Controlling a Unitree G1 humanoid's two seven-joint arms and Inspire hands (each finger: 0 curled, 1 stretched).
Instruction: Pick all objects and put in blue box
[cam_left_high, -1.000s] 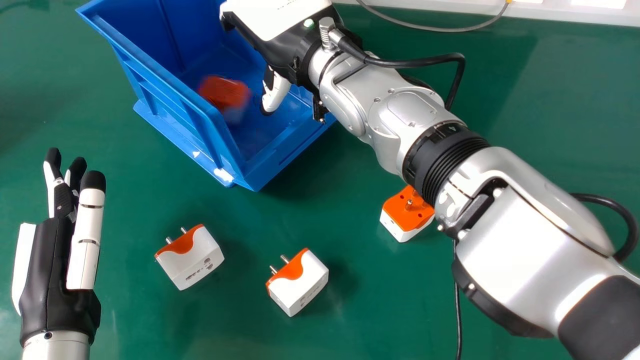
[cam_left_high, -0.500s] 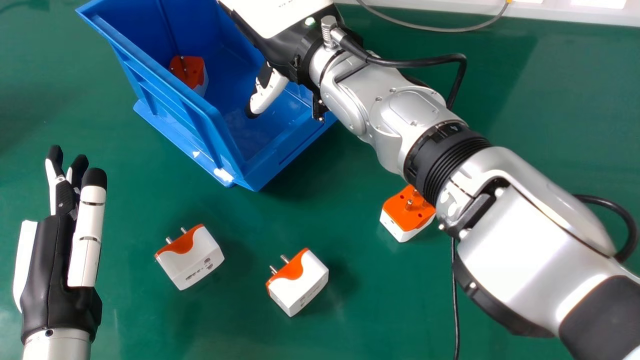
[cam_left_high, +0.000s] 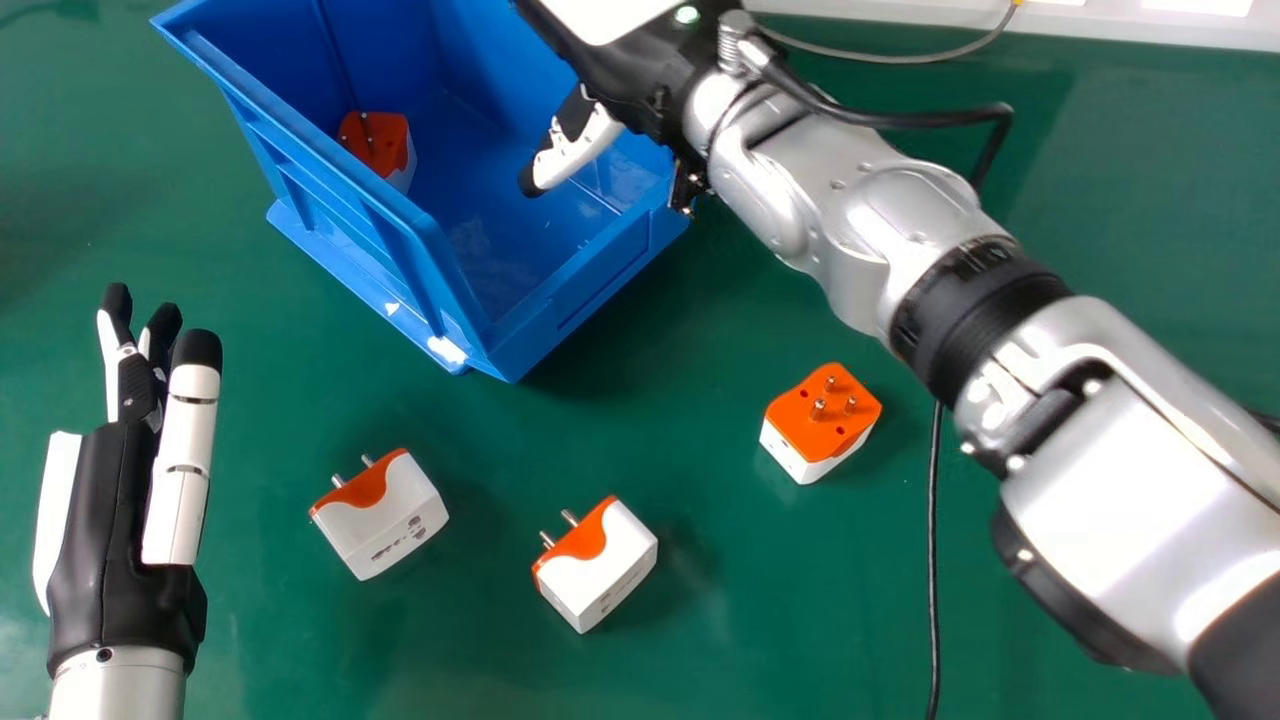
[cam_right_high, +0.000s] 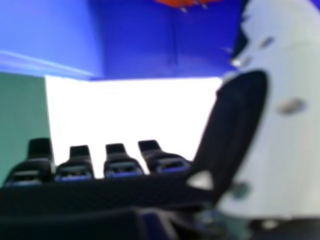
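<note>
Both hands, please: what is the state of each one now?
Left hand: open, holding nothing.
Right hand: open, holding nothing, over the blue box.

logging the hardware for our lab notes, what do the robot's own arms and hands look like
The left robot hand is black and white, with white finger segments tipped in black, above a silver forearm. The right robot hand matches in black and white, with a small green light near the wrist. Its arm is silver with black ribbed bands, exposed screws and a black cable.
</note>
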